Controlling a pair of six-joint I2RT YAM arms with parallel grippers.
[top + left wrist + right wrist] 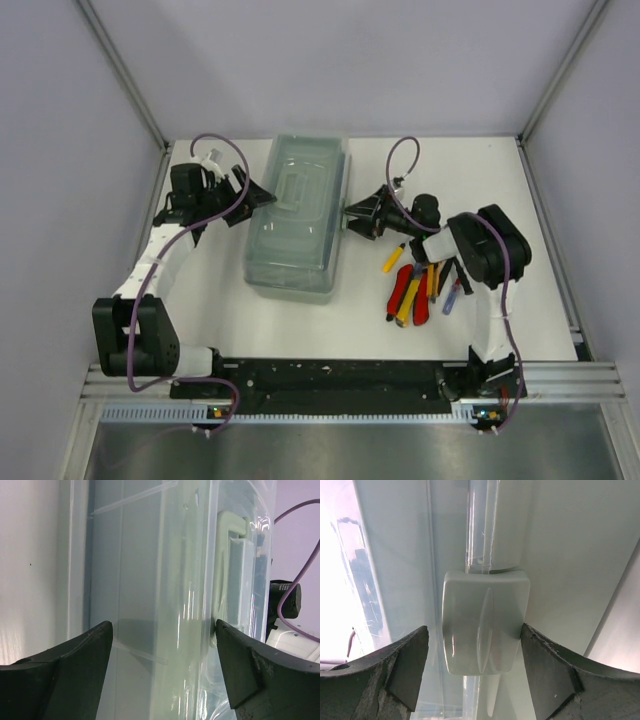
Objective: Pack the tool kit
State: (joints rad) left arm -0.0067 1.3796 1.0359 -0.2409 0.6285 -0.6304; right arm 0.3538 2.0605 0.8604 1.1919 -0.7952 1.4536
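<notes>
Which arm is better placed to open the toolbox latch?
Right: the latch sits between the open fingers of the right gripper, while the left gripper is at the upper left edge of the toolbox.

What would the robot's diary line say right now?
left gripper open at left side of toolbox | right gripper open around latch | toolbox closed | hand tools on table, right of toolbox

Black-jointed white arms [150, 262] carry looping purple cables [213, 138].
</notes>
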